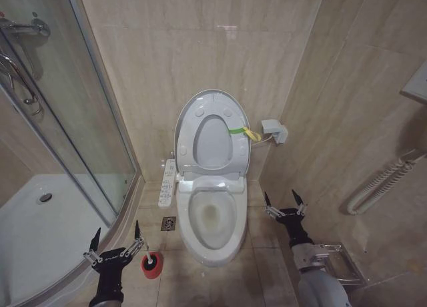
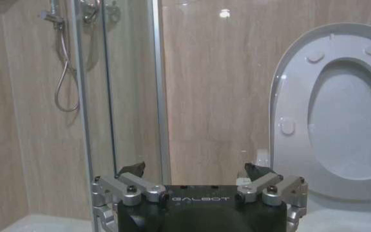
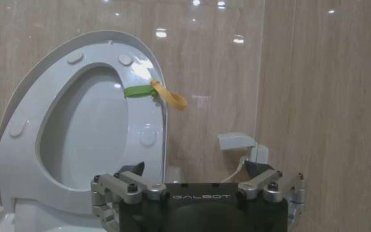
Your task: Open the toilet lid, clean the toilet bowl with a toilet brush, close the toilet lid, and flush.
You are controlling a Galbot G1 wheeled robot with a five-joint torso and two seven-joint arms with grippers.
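Far left of the head view: curved shower tray [image 1: 40, 220] behind a glass door [image 1: 73, 107], not part of the job.

Lower left of the frame: left gripper [image 1: 115, 243], fingers spread wide, nothing held. Just to its right, on the floor tile, sits the toilet brush [image 1: 152, 263] in its red holder; the nearer fingertip is close beside it but apart. In the left wrist view the same gripper [image 2: 195, 170] shows both fingers parted with bare wall between them.

Centre: toilet lid [image 1: 212, 137] and seat ring are both raised, leaning on the back wall, with a green and yellow strap [image 1: 244, 131] on the right edge. Toilet bowl [image 1: 212, 220] is open below, water at the bottom. A long white button panel [image 1: 167, 183] hangs at the bowl's left side.

Right of centre: right gripper [image 1: 285, 204], also released and empty, hovers beside the bowl's right rim. Right wrist view shows it [image 3: 195, 170] facing the raised lid.

Judgement: lid step looks done; fetching the brush is the step in hand, and the left gripper is placed for it. To do it well:
- Bring the fingers squarely either side of the thin handle, above the red cup, not around the cup.
- Close firmly, since a slim handle may twist.
- Lift straight up so the holder stays put.
- Keep clear of the button panel when swinging toward the bowl.
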